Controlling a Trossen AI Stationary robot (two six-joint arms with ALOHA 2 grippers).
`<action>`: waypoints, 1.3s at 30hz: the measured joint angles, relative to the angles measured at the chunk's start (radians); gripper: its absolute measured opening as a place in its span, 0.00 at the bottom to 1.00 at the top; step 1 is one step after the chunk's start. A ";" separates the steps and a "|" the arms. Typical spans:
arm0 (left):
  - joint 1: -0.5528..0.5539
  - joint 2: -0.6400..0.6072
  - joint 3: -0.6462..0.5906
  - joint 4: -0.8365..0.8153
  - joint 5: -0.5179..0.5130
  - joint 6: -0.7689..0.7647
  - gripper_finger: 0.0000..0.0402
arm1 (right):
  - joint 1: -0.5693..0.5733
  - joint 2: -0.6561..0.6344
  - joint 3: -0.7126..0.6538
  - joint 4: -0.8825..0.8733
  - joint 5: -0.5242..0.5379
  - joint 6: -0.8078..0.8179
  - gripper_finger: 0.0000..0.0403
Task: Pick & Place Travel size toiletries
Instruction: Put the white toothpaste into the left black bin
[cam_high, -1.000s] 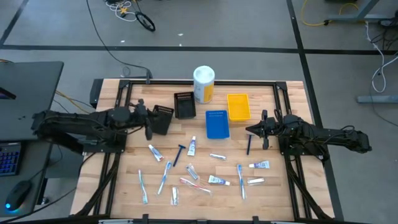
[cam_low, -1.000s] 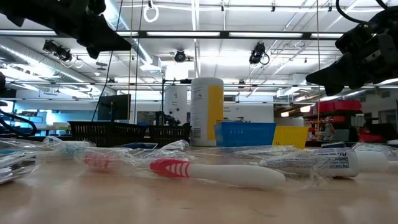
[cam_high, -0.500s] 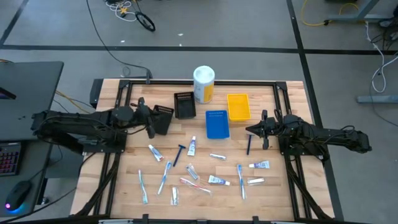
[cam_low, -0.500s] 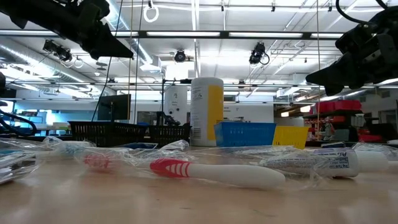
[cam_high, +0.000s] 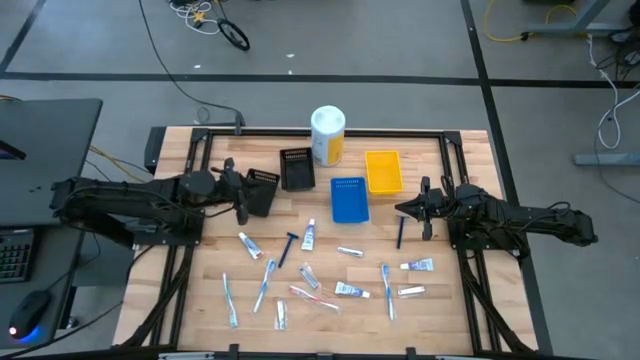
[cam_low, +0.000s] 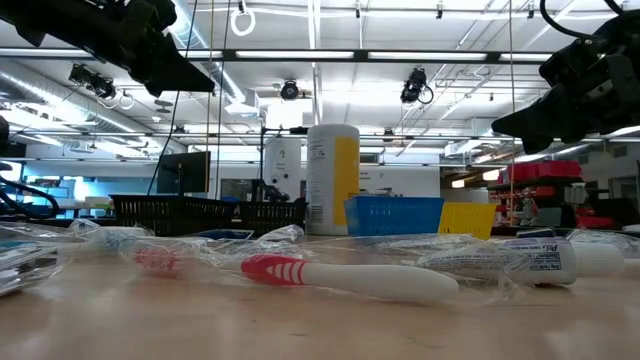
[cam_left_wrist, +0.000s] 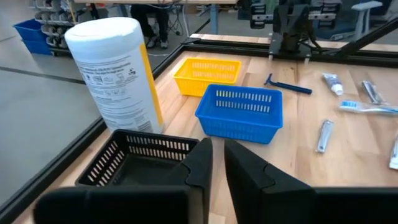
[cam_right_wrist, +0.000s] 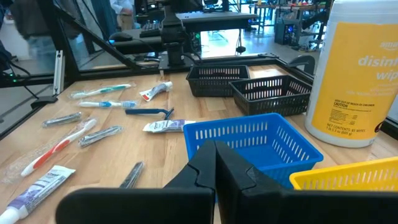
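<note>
Left gripper (cam_left_wrist: 216, 163): above black mesh tray (cam_left_wrist: 134, 158), jaws slightly parted, empty.
Right gripper (cam_right_wrist: 216, 163): clenched, empty.
Toiletries (cam_high: 310, 265): scattered on wooden worktop (cam_high: 440, 285).
Advice: descend squarely over one item.

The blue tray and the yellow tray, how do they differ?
The blue tray is blue and sits nearer the scattered toiletries; the yellow tray is yellow and sits farther back, level with the canister. In the high view the blue tray looks slightly larger. Both are slotted, rectangular and look empty.
</note>
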 joint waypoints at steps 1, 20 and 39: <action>0.000 0.000 0.000 0.000 0.000 0.005 0.16 | 0.000 0.000 0.000 0.000 0.000 0.000 0.00; 0.000 0.000 0.000 -0.045 0.059 0.000 0.24 | 0.000 0.000 0.000 0.009 -0.059 -0.007 0.00; -0.014 0.000 0.000 -0.199 0.267 -0.035 0.24 | 0.001 0.000 0.000 0.554 0.182 0.063 0.00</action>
